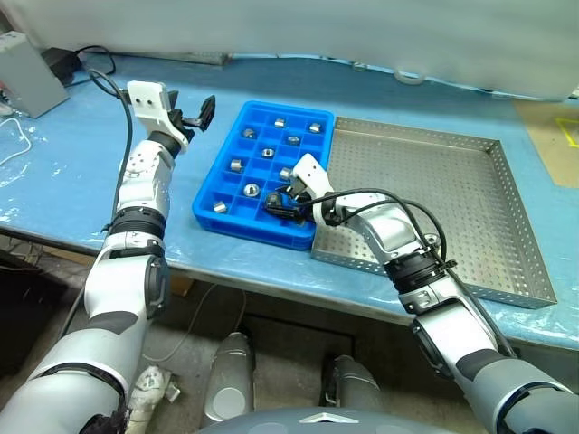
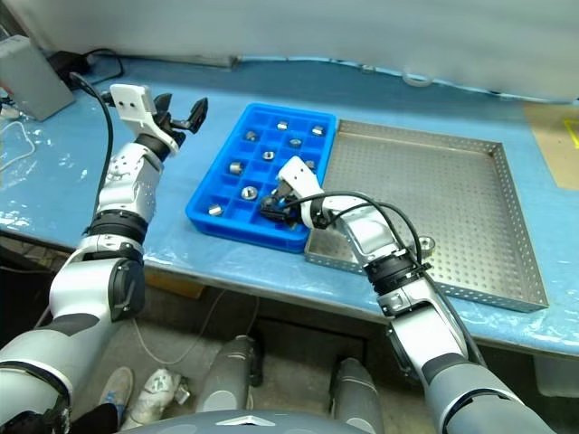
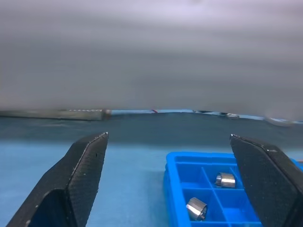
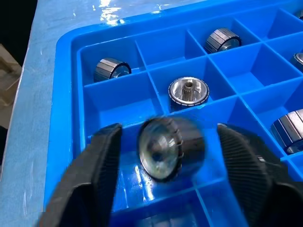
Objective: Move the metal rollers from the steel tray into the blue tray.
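The blue tray [image 1: 210, 220] lies on the blue-covered table, with the steel tray [image 1: 470, 181] touching its right side. Several metal rollers [image 1: 251, 191] sit in separate compartments of the blue tray. My right gripper [image 1: 282, 202] hangs over the blue tray's near row. Its fingers [image 4: 97, 170] are open, and a blurred roller [image 4: 165, 149] is in the air between them above the compartments, with gaps on both sides. One roller [image 2: 423, 244] rests in the steel tray near its front rim, beside my right forearm. My left gripper [image 1: 201, 112] is raised above the table left of the blue tray, open and empty.
A grey box [image 1: 27, 72] and black cables [image 1: 95, 68] sit at the table's far left corner. A white cable [image 1: 14, 145] lies near the left edge. Yellow tape marks [image 1: 567, 134] show on the far right. The table's front edge runs just under both trays.
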Tool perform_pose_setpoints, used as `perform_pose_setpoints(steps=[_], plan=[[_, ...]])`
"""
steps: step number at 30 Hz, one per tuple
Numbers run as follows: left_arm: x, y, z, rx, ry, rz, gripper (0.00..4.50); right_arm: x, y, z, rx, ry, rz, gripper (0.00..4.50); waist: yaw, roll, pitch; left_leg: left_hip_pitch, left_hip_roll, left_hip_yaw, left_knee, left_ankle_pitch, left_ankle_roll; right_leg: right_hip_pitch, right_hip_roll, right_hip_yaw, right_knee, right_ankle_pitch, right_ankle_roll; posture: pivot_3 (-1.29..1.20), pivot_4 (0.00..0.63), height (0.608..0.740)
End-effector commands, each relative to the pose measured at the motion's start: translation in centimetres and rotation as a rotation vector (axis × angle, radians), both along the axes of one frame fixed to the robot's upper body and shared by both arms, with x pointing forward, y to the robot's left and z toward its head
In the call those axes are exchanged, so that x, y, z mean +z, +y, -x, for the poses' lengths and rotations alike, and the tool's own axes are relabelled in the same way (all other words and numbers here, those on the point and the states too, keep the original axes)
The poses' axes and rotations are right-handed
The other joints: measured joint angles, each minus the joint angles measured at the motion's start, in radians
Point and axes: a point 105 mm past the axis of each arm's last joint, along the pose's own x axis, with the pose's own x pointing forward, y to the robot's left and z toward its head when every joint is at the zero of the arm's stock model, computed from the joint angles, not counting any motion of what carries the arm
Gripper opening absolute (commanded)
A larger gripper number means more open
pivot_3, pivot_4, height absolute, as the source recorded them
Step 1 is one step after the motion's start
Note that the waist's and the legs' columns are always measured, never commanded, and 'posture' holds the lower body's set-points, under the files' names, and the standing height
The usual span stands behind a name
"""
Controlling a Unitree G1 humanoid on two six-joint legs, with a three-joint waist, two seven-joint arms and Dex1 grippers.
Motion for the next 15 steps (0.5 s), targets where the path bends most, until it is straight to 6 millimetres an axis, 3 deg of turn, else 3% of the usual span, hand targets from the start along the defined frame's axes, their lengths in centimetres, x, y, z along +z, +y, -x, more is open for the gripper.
perform_pose_setpoints(steps=[1,6,10,15], plan=[[2.1,-3.3,0.1,-0.133,-0.061,-0.005,4.50,1.9,-1.6,-0.6,-0.076,-0.040,-0.075,3.77,0.000,0.000,0.000,0.000,0.000,0.000,0.000,0.000,0.000,0.000,0.000,0.000,0.000,0.000,0.000,-0.01,0.150,0.740],[2.1,-9.3,1.0,-0.401,-0.065,-0.031,4.50,4.4,-3.6,0.8,-0.152,-0.045,-0.249,3.77,-0.010,-0.001,0.000,-0.002,-0.001,0.005,0.002,0.000,0.001,0.000,0.000,0.001,-0.001,0.000,0.000,-0.15,0.150,0.740],[2.1,-14.2,2.4,-0.628,-0.070,-0.091,4.50,5.4,-7.8,2.0,-0.293,-0.054,-0.290,3.77,-0.031,-0.001,0.001,-0.001,0.000,0.007,0.002,0.000,0.001,0.000,0.001,0.001,-0.001,0.000,0.000,-0.23,0.150,0.740],[-0.7,-18.7,6.0,-0.939,-0.096,-0.322,4.50,2.7,-14.2,5.1,-0.500,-0.025,-0.078,3.77,-0.059,-0.001,0.000,0.002,0.000,0.009,0.000,-0.002,0.004,0.001,0.001,0.003,-0.005,0.000,0.000,-0.32,0.150,0.740]])
